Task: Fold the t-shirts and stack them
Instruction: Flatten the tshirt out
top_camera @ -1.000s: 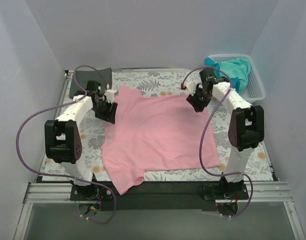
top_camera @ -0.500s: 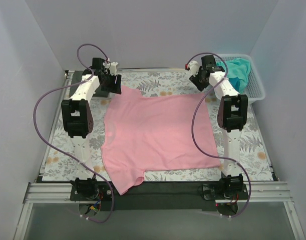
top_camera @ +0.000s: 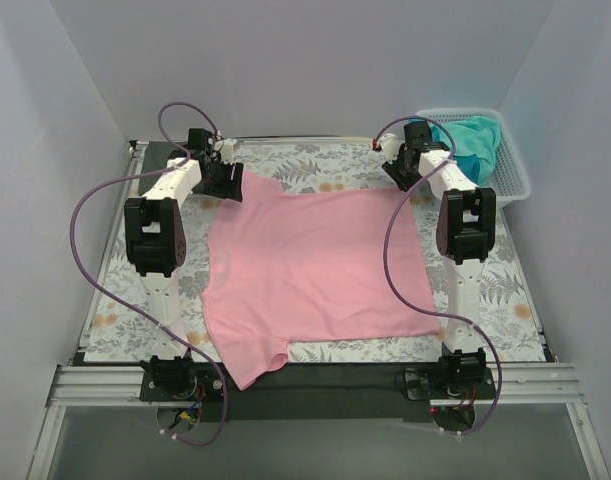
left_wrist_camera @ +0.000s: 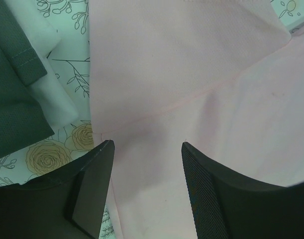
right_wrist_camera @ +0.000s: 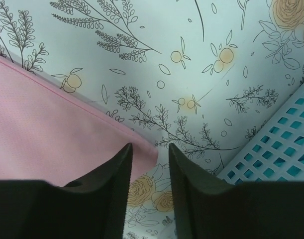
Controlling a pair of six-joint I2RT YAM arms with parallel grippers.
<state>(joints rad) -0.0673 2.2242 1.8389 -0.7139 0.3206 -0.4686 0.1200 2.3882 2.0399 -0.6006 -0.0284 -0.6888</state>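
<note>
The light pink t-shirt lies spread flat on the middle of the table. My left gripper is open just above its far left sleeve; in the left wrist view the pink cloth fills the space between the fingers. My right gripper is open over the shirt's far right corner, which lies between its fingers. The dark charcoal t-shirt lies at the far left, mostly hidden behind the left arm in the top view. The teal t-shirt lies in the basket.
The white mesh basket stands at the far right corner; its wall is close to my right gripper. The floral tablecloth covers the table. Grey walls close in on three sides.
Both arms have stretched out from the shirt's sides to its far corners. In the last half second both grippers sank a little toward the cloth.
</note>
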